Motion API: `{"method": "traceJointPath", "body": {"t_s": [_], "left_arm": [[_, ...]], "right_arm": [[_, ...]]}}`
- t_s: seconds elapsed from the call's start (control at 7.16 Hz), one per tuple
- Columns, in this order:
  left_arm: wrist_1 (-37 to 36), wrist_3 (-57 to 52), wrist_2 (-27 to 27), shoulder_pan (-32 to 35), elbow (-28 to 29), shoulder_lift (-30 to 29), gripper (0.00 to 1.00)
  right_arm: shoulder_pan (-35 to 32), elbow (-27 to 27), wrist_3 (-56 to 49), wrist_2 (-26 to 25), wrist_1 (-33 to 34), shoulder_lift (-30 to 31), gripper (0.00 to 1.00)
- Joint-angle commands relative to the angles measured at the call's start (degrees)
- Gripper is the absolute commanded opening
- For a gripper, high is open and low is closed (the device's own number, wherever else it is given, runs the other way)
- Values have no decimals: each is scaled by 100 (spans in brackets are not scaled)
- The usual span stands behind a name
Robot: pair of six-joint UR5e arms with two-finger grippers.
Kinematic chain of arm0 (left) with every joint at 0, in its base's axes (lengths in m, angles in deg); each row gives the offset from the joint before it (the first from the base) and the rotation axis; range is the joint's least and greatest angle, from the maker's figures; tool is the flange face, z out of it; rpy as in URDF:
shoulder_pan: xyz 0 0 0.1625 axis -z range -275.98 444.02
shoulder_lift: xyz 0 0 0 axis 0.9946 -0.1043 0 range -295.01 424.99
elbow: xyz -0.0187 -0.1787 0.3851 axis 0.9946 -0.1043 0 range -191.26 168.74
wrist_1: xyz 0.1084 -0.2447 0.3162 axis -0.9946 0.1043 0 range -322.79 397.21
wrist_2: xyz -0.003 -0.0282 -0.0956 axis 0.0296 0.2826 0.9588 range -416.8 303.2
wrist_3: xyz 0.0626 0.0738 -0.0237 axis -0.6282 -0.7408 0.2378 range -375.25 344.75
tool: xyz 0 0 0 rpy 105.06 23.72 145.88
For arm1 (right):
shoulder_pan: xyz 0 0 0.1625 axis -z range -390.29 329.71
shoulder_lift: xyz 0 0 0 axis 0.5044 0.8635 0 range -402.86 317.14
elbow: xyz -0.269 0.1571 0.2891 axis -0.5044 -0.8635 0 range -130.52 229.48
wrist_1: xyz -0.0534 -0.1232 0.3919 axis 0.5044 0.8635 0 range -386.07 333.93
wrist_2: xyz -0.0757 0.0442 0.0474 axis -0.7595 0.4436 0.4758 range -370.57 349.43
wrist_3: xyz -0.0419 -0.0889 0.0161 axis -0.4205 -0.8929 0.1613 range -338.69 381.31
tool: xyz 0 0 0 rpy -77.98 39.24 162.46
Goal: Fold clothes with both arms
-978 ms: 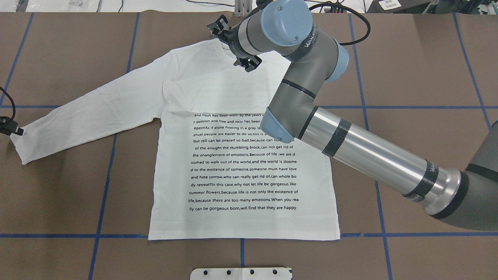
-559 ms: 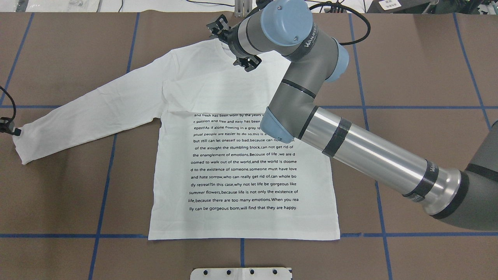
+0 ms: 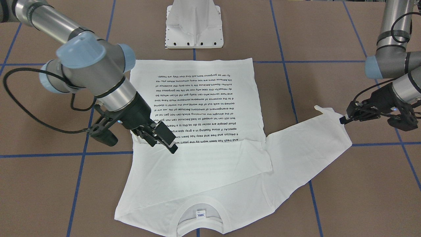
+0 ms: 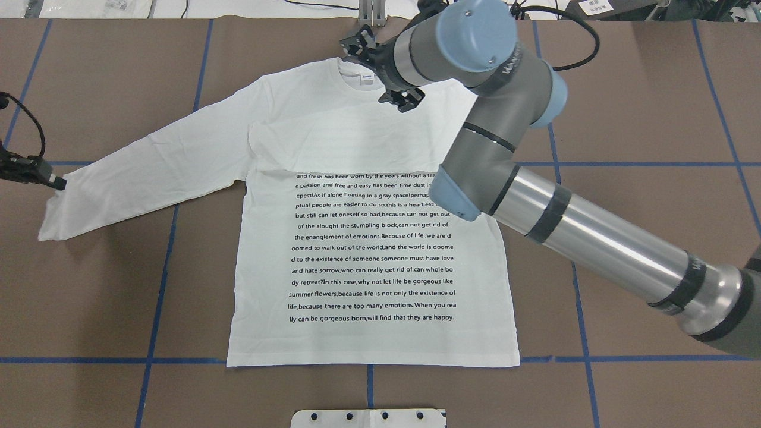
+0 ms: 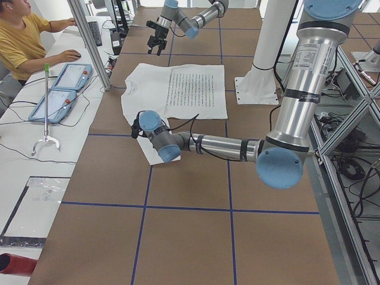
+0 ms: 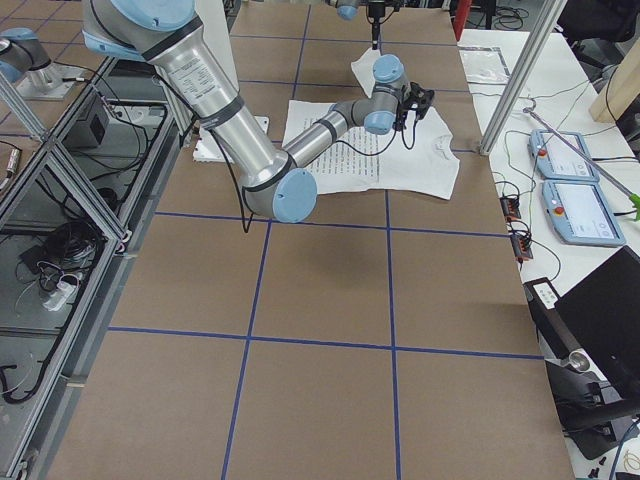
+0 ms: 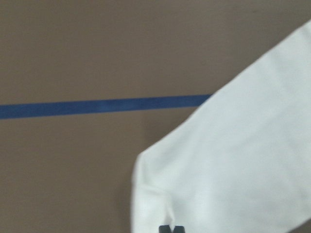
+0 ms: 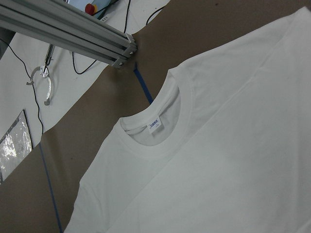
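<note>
The shirt [image 4: 357, 137] lies flat on the counter [image 4: 654, 119], soft and floppy, so you should grab edges. Left pincer [image 4: 58, 183] pinches the cuff [image 4: 52, 211] tight; right pincer [image 4: 381, 72] hangs wide open, empty.

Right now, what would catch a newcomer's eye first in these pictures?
A white T-shirt with a black text block lies spread at the table's middle. The left gripper pinches the cuff of its outstretched sleeve, while the right gripper hovers open above its collar end.
</note>
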Motion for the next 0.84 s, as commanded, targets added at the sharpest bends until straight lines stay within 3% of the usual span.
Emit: {"method": "traceJointPath", "body": {"t_s": [0.0, 0.28, 0.56, 0.7], "left_arm": [[-35, 1352, -411, -537, -38, -1182, 0], [-79, 2180, -940, -1346, 233, -2113, 0], [-53, 3389, -2158, -2171, 1118, -3440, 0], [-27, 3727, -2503, -2428, 1175, -3611, 0]], "right_arm": [[-596, 279, -608, 739, -80, 781, 99], [-730, 262, -812, 759, -544, 1196, 99], [-774, 253, -907, 776, -704, 1398, 99], [-809, 245, -1100, 776, -835, 1591, 99]]}}
